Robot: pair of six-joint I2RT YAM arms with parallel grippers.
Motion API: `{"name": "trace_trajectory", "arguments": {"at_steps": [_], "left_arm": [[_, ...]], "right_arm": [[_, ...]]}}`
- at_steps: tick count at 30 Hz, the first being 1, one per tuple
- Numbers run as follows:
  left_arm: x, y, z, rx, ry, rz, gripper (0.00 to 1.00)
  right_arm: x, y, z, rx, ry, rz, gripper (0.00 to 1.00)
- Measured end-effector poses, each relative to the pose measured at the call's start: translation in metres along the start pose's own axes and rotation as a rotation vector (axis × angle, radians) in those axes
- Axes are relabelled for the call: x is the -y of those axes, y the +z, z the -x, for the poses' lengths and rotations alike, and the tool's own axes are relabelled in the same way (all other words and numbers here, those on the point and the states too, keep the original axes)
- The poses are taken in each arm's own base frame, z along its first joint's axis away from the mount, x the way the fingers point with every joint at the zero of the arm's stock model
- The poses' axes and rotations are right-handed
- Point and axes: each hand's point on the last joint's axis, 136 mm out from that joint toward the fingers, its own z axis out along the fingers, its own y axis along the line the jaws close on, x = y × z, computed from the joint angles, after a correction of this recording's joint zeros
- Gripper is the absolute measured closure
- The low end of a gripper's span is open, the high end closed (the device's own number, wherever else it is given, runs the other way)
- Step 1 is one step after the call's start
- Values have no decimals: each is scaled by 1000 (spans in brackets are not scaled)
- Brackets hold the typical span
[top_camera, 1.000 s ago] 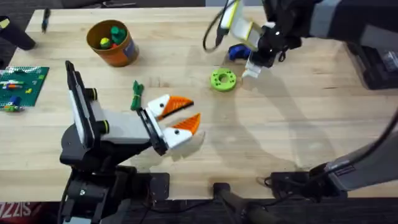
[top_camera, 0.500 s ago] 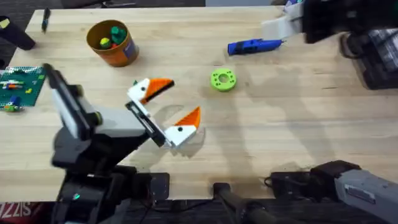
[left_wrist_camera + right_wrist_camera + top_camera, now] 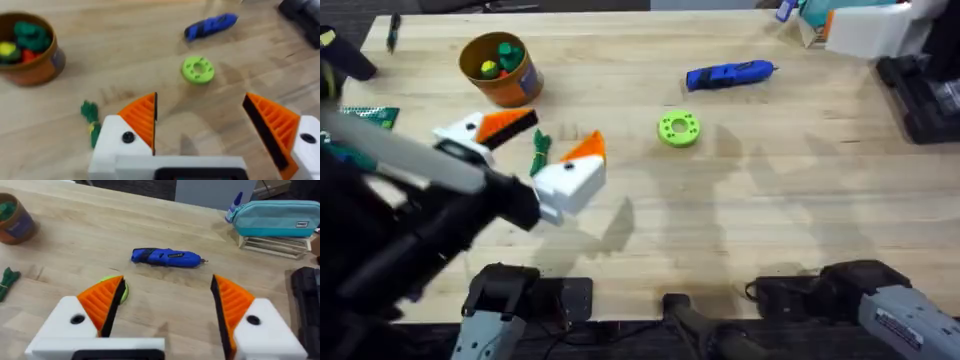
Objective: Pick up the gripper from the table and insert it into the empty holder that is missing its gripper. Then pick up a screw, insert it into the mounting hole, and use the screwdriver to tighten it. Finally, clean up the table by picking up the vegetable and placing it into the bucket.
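The left hand (image 3: 535, 150), fingers spread and empty, hovers over the vegetable (image 3: 539, 153), whose long axis points away from the bases; the right hand (image 3: 165, 305) is spread too.

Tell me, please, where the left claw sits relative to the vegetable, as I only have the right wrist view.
Observer: The left claw is open above the table. Its own wrist view shows the vegetable lying outside the gap, beside one finger.
Operator: Thank you. What is in the bucket?
Observer: The bucket holds green, yellow and red pieces.
Operator: Is the green ring whole? A finger covers part of it for me.
Observer: Yes, the green ring lies flat and whole on the table, apart from the screwdriver.
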Motion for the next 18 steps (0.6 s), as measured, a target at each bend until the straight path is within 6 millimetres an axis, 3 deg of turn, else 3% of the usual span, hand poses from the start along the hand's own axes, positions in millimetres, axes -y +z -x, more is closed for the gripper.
{"name": "trace_trajectory", "arguments": {"at_steps": [8,14,18], "left_arm": [[-21,10,3,-352,-86,106,16],[-35,39,25,-461,-92,120,15],[-43,54,16,-533,-117,122,15]], "right_arm": [[0,-4,0,8,0,-1,7],[0,-4,-2,1,1,-1,8],[0,-4,-2,0,1,-1,7]]}}
